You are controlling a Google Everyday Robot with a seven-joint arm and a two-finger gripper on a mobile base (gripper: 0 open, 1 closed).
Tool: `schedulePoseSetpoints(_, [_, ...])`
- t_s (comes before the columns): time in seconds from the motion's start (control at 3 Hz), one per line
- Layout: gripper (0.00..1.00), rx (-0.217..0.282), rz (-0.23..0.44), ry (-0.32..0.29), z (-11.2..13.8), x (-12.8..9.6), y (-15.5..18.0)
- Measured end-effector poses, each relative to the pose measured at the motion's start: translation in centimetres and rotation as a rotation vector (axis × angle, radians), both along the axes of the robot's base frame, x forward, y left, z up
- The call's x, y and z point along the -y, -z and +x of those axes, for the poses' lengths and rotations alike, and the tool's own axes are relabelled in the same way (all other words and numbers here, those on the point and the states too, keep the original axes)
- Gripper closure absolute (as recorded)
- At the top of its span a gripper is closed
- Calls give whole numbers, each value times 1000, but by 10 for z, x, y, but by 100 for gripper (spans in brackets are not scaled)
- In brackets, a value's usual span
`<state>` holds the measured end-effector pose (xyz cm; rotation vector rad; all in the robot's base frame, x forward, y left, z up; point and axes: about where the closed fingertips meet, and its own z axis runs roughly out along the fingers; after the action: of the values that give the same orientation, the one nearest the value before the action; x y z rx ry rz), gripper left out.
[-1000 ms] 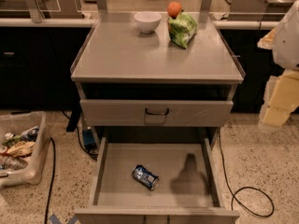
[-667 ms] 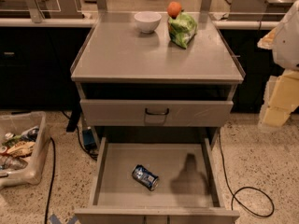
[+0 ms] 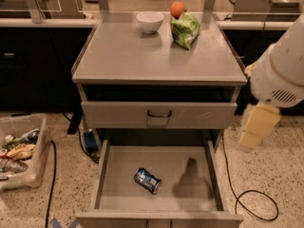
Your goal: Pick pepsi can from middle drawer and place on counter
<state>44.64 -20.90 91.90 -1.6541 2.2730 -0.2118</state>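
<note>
Lying sideways in middle drawer [image 3: 118,196], pepsi can [image 3: 147,180] is pointing diagonally; claw [image 3: 259,126] is hovering up-right of it, beside counter [image 3: 142,56]. Claw state: cannot tell.

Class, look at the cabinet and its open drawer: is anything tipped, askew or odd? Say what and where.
The pepsi can lies tipped on its side, skewed diagonally, on the middle drawer floor. No spill shows. The gripper hangs right of the cabinet, outside the drawer, apart from the can.

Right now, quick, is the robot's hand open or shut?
Gripper: cannot be told. It hangs at the view's right, outside the middle drawer, apart from the pepsi can lying in it.
</note>
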Motion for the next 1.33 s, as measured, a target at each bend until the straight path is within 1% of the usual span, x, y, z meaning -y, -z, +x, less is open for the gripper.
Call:
schedulePoseSetpoints(0.33, [0,-16,10,31,5,-7,66])
schedulePoseSetpoints(0.67, [0,-54,13,48,5,-14,129])
schedulePoseSetpoints(1.0, [0,-104,3,59,-2,-19,182])
schedulePoseSetpoints(1.33, [0,-104,4,60,-2,-20,182])
